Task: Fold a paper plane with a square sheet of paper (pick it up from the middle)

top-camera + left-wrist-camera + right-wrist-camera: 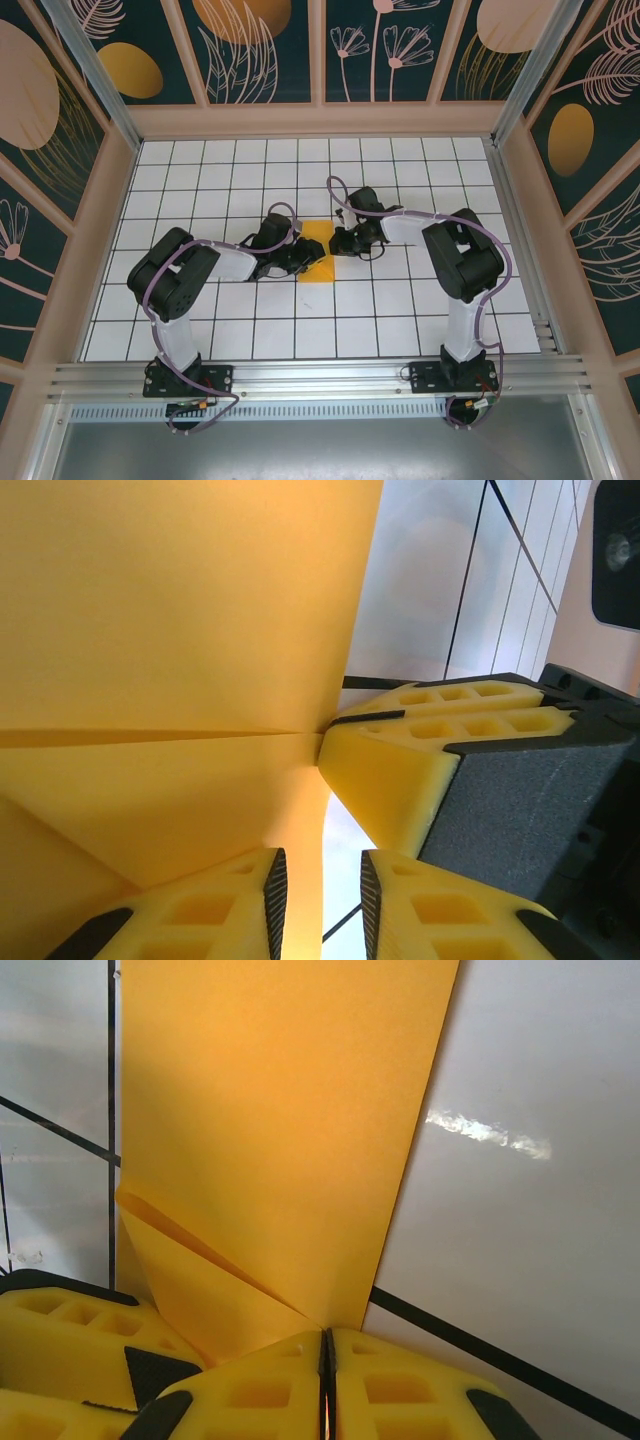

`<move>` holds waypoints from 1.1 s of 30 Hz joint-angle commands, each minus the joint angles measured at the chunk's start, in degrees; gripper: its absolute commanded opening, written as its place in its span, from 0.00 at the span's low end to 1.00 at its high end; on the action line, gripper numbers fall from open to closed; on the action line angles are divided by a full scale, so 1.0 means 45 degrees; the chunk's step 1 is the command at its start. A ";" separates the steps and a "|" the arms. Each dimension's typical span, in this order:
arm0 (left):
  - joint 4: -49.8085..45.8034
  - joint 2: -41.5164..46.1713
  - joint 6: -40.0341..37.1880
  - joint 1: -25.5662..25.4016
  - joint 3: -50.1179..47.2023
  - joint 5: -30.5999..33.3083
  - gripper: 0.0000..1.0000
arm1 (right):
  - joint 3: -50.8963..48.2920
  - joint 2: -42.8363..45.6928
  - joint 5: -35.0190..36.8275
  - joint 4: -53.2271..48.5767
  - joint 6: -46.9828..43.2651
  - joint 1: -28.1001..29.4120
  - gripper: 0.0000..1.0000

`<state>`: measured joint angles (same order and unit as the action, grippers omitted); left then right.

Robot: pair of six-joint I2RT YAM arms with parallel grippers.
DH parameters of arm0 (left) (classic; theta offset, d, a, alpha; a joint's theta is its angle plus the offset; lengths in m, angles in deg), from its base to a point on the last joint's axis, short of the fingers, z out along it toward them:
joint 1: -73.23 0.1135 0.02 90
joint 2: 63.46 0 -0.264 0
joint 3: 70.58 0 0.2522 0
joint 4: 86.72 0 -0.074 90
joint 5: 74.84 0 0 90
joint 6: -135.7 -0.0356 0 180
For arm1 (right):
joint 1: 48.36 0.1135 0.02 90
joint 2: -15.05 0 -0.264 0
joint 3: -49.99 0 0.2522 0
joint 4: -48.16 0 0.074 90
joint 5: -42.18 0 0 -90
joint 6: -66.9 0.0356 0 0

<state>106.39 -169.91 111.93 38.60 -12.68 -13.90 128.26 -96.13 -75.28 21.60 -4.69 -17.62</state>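
The square sheet of paper [318, 250] is orange-yellow and folded narrow, and it lies on the white grid floor between both grippers. A crease runs across the paper [180, 630] in the left wrist view. My left gripper [300, 262] reaches over the sheet from the left. Its jaws [322, 865] stand apart, with a strip of the paper's edge lying against the left pad [272, 900]. My right gripper [337, 242] is at the sheet's right side. In the right wrist view it [325, 1338] is shut on the edge of the paper [280, 1130], where a folded flap [200, 1290] meets the pads.
The floor is white tiles with black grid lines [400, 300], walled by a wooden frame [320, 120] with painted panels. The right gripper's yellow fingers [400, 770] sit close in front of the left gripper. A metal rail [320, 375] runs along the near edge.
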 commanded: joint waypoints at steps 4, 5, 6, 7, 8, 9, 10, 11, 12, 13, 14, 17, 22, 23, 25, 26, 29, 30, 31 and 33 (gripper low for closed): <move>-0.0171 -0.0259 -0.0032 -0.0077 -0.0156 0.0226 0.29 | 0.0255 -0.0017 0.0033 -0.0128 0.0106 0.0062 0.11; -0.0180 -0.0269 -0.0011 -0.0078 -0.0157 0.0243 0.29 | 0.0244 0.0029 -0.0008 -0.0090 0.0112 0.0063 0.11; -0.0205 -0.0268 -0.0001 -0.0096 -0.0155 0.0243 0.29 | 0.0215 0.0084 -0.0063 -0.0043 0.0107 0.0063 0.11; -0.0228 -0.0269 0.0007 -0.0081 -0.0176 0.0280 0.29 | 0.0220 0.0099 -0.0105 -0.0010 0.0107 0.0063 0.10; -0.0244 -0.0274 0.0018 -0.0086 -0.0189 0.0289 0.29 | 0.0221 0.0135 -0.0144 0.0026 0.0107 0.0061 0.09; -0.0249 -0.0288 0.0042 -0.0080 -0.0180 0.0303 0.29 | 0.0234 0.0151 -0.0147 0.0037 0.0125 0.0063 0.09; -0.0244 -0.0286 0.0048 -0.0082 -0.0188 0.0305 0.29 | 0.0254 0.0154 -0.0147 0.0041 0.0118 0.0063 0.08; -0.0248 -0.0303 0.0051 -0.0095 -0.0186 0.0306 0.29 | 0.0273 0.0142 -0.0129 0.0031 0.0107 0.0063 0.06; -0.0246 -0.0306 0.0053 -0.0097 -0.0199 0.0322 0.29 | 0.0292 0.0136 -0.0128 0.0031 0.0107 0.0063 0.06; -0.0248 -0.0304 0.0068 -0.0090 -0.0209 0.0325 0.29 | 0.0293 0.0125 -0.0128 0.0031 0.0090 0.0063 0.05; -0.0247 -0.0289 0.0072 -0.0093 -0.0200 0.0332 0.29 | 0.0294 0.0145 -0.0146 0.0046 0.0083 0.0063 0.05; -0.0242 -0.0306 0.0066 -0.0095 -0.0219 0.0356 0.29 | 0.0274 0.0154 -0.0147 0.0104 0.0049 0.0063 0.05; -0.0249 -0.0289 0.0082 -0.0088 -0.0240 0.0359 0.29 | 0.0293 0.0115 -0.0167 0.0224 0.0049 0.0063 0.05; -0.0258 -0.0288 0.0095 -0.0089 -0.0233 0.0368 0.29 | 0.0321 0.0100 -0.0158 0.0241 0.0049 0.0062 0.05; -0.0307 -0.0295 0.0097 -0.0092 -0.0238 0.0416 0.28 | 0.0313 0.0109 -0.0132 0.0271 0.0085 0.0063 0.06; -0.0337 -0.0308 0.0097 -0.0084 -0.0231 0.0430 0.29 | 0.0332 0.0114 -0.0103 0.0275 0.0106 0.0063 0.07; -0.0489 -0.0366 0.0086 -0.0087 -0.0258 0.0528 0.28 | 0.0332 0.0229 0.0112 0.0316 0.0288 0.0063 0.09; -0.0521 -0.0379 0.0096 -0.0094 -0.0258 0.0576 0.28 | 0.0322 0.0302 0.0178 0.0346 0.0348 0.0063 0.10; -0.0558 -0.0372 0.0090 -0.0089 -0.0275 0.0599 0.28 | 0.0294 0.0424 0.0232 0.0377 0.0445 0.0063 0.11; -0.0585 -0.0367 0.0139 -0.0085 -0.0297 0.0674 0.27 | 0.0170 0.0715 0.0345 0.0524 0.0638 0.0063 0.13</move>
<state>105.93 -170.24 111.96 38.40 -12.83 -12.37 128.26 -96.00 -75.26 22.28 -3.35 -17.62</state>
